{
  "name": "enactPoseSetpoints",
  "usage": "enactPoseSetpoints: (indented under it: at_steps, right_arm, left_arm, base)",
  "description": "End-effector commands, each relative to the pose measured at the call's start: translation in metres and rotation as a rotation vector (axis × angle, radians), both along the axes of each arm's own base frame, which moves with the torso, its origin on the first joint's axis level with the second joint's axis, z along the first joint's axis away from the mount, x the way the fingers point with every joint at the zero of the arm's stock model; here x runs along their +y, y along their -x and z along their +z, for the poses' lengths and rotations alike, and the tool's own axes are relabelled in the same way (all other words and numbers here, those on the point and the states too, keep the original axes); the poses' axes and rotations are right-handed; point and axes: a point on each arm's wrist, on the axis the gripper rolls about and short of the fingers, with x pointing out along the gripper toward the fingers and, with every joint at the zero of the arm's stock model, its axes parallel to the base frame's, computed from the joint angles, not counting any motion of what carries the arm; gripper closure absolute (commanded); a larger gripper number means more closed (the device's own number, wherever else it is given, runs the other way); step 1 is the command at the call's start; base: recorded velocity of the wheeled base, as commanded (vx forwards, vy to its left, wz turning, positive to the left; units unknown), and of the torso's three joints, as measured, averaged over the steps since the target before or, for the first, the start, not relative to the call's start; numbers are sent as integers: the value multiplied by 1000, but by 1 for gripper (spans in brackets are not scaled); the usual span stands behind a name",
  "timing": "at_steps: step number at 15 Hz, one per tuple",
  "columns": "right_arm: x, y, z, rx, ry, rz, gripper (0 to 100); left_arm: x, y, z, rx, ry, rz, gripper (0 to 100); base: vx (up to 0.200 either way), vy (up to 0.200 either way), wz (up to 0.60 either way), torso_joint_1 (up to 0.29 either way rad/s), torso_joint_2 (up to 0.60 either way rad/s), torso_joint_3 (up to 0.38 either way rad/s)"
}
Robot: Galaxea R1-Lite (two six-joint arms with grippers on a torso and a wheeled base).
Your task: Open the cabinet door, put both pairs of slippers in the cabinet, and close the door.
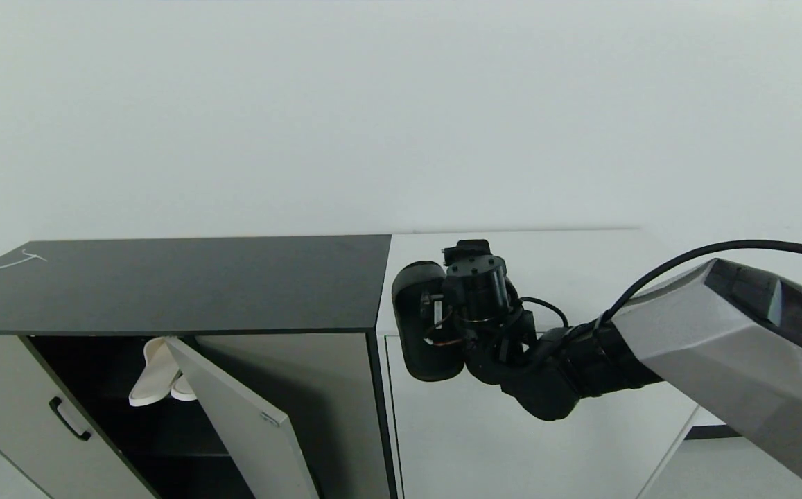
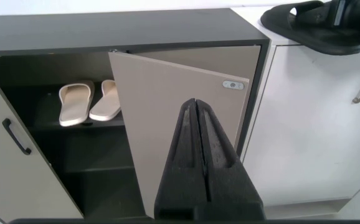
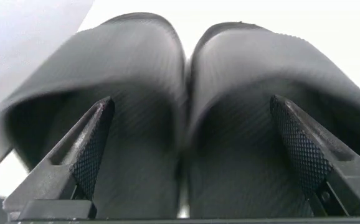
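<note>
- At the left of the scene, you have the cabinet (image 1: 165, 284) with the black top. Its front is open, and the dark opening sits under the top's front edge.
- Against its right side stands a white unit (image 1: 511, 430), and your right arm hangs over that unit's top.
- The left door (image 1: 19, 409) is swung wide. The second door (image 1: 241, 416) juts out at an angle from the opening's right edge.
- This angled door matters most. It stands between the opening and the load, which lies to the robot's right of the opening and higher.
- The black slippers (image 1: 428, 322) are that load. In the head view they stand roughly on end, with the long axis up and down.
- The white slippers (image 1: 154, 374) already lie on the upper shelf (image 2: 49, 127), close to the angled door.
- Your right claw (image 3: 189, 149) is wide open at the black pair, with the two slippers side by side and one finger in the foot opening of each.
- Your left claw (image 2: 195, 124) is pressed together on nothing. It hangs before the angled door's face, nearer the opening than the right claw.
- My judgement is that you should carry the pair leftward around the door's free edge, then down and in.
</note>
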Motion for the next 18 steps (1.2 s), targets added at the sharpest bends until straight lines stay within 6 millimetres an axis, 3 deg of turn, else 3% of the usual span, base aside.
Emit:
enactPoseSetpoints:
  at_steps: [1,2,3,5,8,9,11,13,15,18]
  right_arm:
    - [-4,-12,-3,-3,-3,-25,0]
    - [-5,-14,-4,-3,-3,-28,0]
    - [-5,-18,-3,-10,-8,-34,100]
    - [-5,-18,-3,-11,-5,-33,100]
    - [-4,-6,15,-29,-29,0,100]
    - [-4,9,26,-26,-48,73,100]
    - [-16,67,56,-8,-90,325,100]
    - [-38,112,68,-8,-124,509,100]
    - [-54,142,60,25,-104,556,100]
    - [-62,156,51,-3,-125,576,100]
  left_arm:
    - [0,0,0,0,1,0,100]
    - [0,0,0,2,-1,0,100]
    - [0,0,0,2,-1,1,100]
    - [0,0,0,2,1,1,100]
    - [0,0,0,0,-1,0,100]
    - [0,0,0,2,-1,0,100]
    - [0,0,0,2,-1,0,100]
    - [0,0,0,0,-1,1,100]
    - [0,0,0,2,-1,0,100]
    - [0,0,0,2,-1,0,100]
  base:
    - [0,0,0,0,0,0]
    - [0,0,0,0,0,0]
    - [0,0,0,0,0,0]
    - [0,0,0,0,0,0]
    - [0,0,0,0,0,0]
    - [0,0,0,0,0,0]
    - [-100,0,0,4,-1,-1]
    - [-200,0,0,5,5,5]
    - [-200,0,0,7,5,2]
    - [-200,0,0,-6,1,4]
